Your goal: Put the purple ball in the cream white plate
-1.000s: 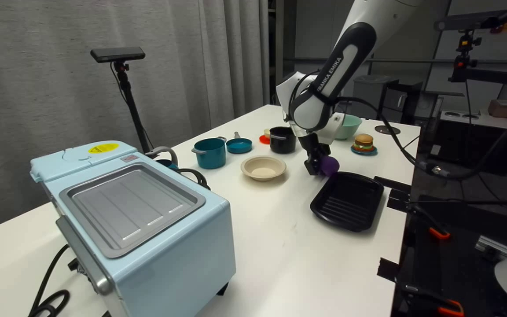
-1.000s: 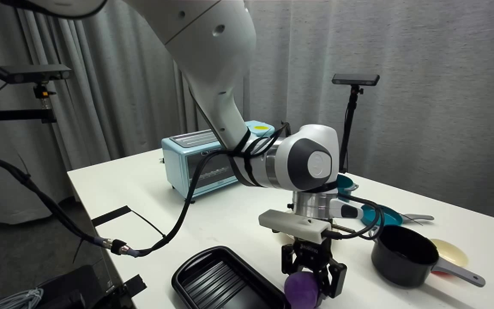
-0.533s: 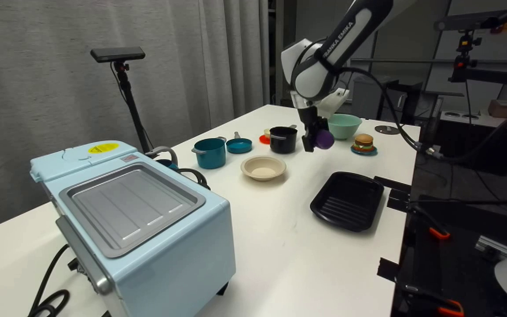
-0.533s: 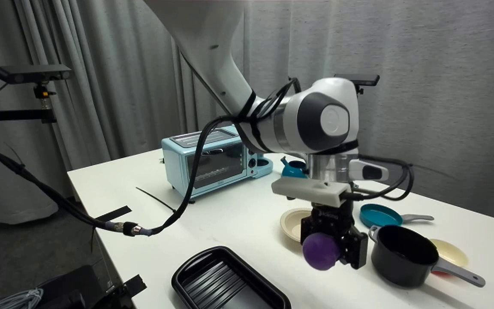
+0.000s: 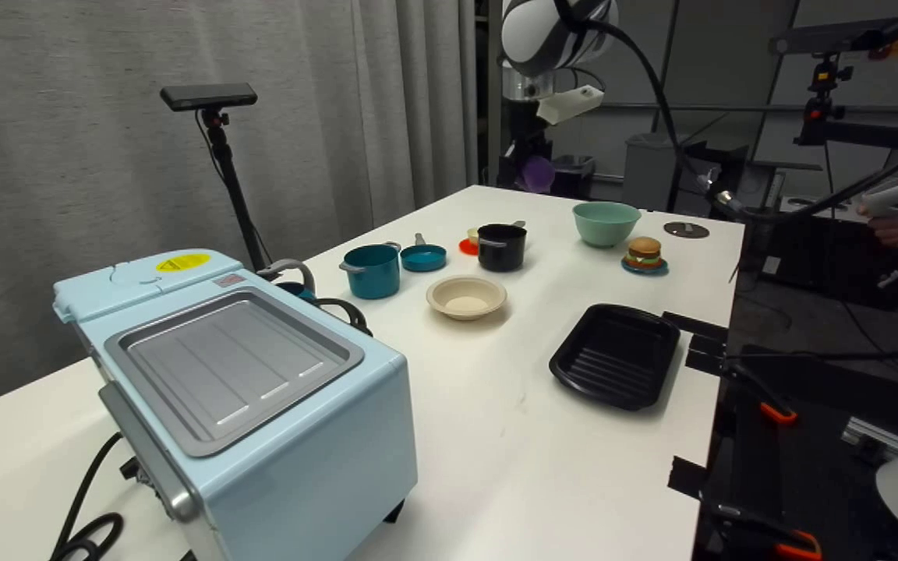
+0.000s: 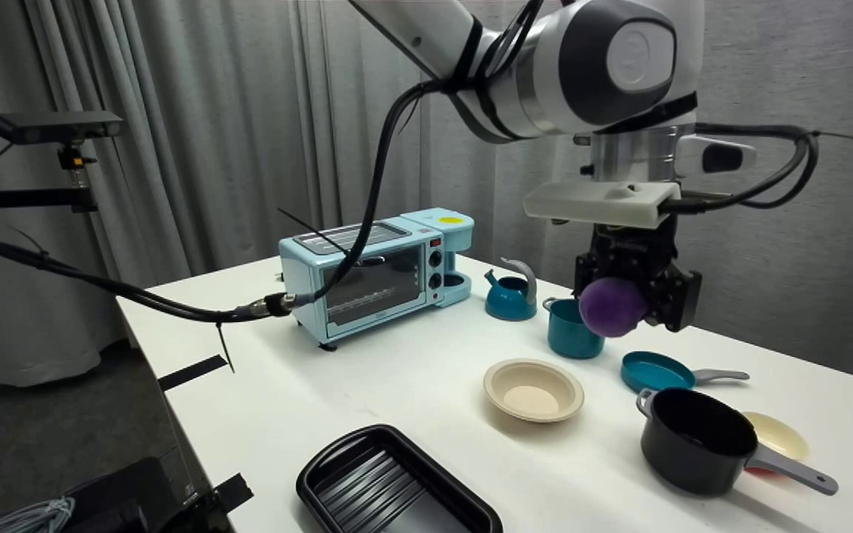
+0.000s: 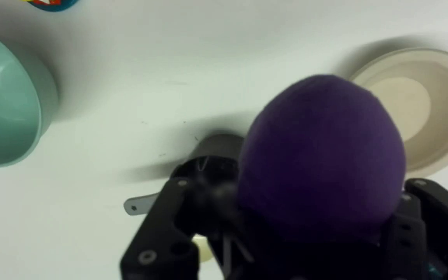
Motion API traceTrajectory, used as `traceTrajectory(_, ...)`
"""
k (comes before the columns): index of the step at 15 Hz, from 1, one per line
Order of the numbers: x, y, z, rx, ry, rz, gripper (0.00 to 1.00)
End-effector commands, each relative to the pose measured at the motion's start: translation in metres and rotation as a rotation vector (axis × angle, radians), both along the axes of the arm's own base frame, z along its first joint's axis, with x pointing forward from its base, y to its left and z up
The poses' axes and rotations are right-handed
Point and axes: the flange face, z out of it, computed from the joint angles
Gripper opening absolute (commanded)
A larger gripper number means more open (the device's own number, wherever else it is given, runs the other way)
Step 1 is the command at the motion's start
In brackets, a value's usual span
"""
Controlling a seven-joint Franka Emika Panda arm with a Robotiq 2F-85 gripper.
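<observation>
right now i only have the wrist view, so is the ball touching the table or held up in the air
Observer: Up in the air: both exterior views show the ball in the gripper, well above the table.
Operator: ok, what else is out there beyond my frame
Observer: A black tray, lying on the table apart from the cream plate.
Operator: got it, anything bulkier to watch for
Observer: Yes, an oven stands on the table, with a kettle beside it.
</observation>
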Motion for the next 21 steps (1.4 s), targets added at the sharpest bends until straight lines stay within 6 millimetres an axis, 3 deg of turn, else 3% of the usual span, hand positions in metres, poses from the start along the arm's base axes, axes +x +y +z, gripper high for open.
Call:
traceTrajectory(1,0.04,0.037,0.006,0.135,0.004,0.057,0.0)
traceTrajectory(5,0.067,0.114,-0.032,0.213,0.079,0.11,0.0)
traceTrajectory(8,0.077,0.145,-0.069,0.188,0.129,0.11,0.0)
traceTrajectory(11,0.082,0.148,-0.094,0.134,0.147,0.076,0.0)
traceTrajectory(17,0.082,0.132,-0.126,0.043,0.191,0.017,0.0)
traceTrajectory(18,0.082,0.132,-0.128,0.033,0.195,0.011,0.05)
traceTrajectory(19,0.082,0.127,-0.129,0.024,0.194,0.01,0.26)
traceTrajectory(21,0.083,0.119,-0.125,0.012,0.185,0.007,0.3)
